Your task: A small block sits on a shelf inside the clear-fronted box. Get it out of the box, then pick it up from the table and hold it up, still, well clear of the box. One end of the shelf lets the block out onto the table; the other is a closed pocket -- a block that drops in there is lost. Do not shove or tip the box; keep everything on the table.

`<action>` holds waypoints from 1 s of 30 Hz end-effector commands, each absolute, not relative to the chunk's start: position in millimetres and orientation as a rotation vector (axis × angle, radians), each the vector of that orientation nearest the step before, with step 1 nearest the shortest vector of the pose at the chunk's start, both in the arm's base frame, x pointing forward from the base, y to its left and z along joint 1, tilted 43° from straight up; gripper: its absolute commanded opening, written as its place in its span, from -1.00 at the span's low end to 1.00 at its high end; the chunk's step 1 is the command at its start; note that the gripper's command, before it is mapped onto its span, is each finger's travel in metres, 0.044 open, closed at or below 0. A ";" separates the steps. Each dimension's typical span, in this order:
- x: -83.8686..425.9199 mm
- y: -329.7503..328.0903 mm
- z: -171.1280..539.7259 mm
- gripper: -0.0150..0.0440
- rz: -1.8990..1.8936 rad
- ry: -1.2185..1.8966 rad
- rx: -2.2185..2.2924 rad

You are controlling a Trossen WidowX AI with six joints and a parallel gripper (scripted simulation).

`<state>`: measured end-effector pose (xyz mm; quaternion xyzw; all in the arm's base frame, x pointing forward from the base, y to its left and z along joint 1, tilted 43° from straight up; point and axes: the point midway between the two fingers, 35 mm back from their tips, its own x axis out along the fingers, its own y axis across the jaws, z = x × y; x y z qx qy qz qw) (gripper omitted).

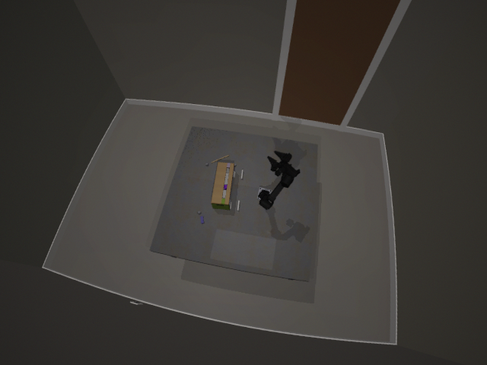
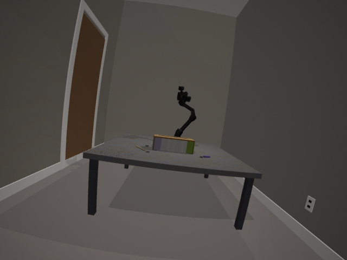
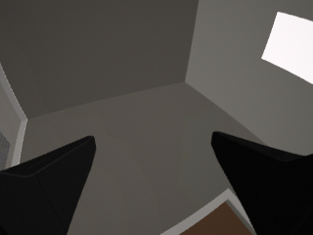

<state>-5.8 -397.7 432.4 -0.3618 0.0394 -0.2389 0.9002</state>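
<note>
Top view: find the slotted box standing on the table, with the arm well apart from it. Look through the top slot for a small purple patch, near mid-length; treat as the probable block, on the shelf inside the box. Cannot confirm shape or seating at this size. Cannot tell the outlet end from the pocket end; settle before pushing. Locate the gripper beyond the reach of the box, fingers spread. Disregard the wooden stick beside one end, and the small purple piece near the other.

Exterior view: note the box upright on the table, gripper raised above and behind. Cannot see the block past the striped panel.

Wrist view: read the gripper as nearly fully open, with nothing between the fingertips. Find neither box nor block here.

Handling, by judgement: expect light, stiff and not fragile, likely to slide under a gentle nudge and to skid or tumble at the shelf end. Push low and slowly, without loading the box. Once out on the table, grasp across two opposite side faces at mid-height, square to the pads; close moderately, lift straight up, hold still.
</note>
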 end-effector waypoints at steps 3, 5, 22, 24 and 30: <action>2.4 -401.3 432.5 0.86 -0.491 0.066 -0.746; 17.1 -407.3 432.0 0.86 -0.487 0.042 -0.741; 202.7 -408.1 369.3 0.86 -0.336 0.072 -0.556; 224.2 -398.8 358.4 0.86 -0.298 0.102 -0.547; 277.4 -363.7 326.6 0.86 -0.175 0.196 -0.537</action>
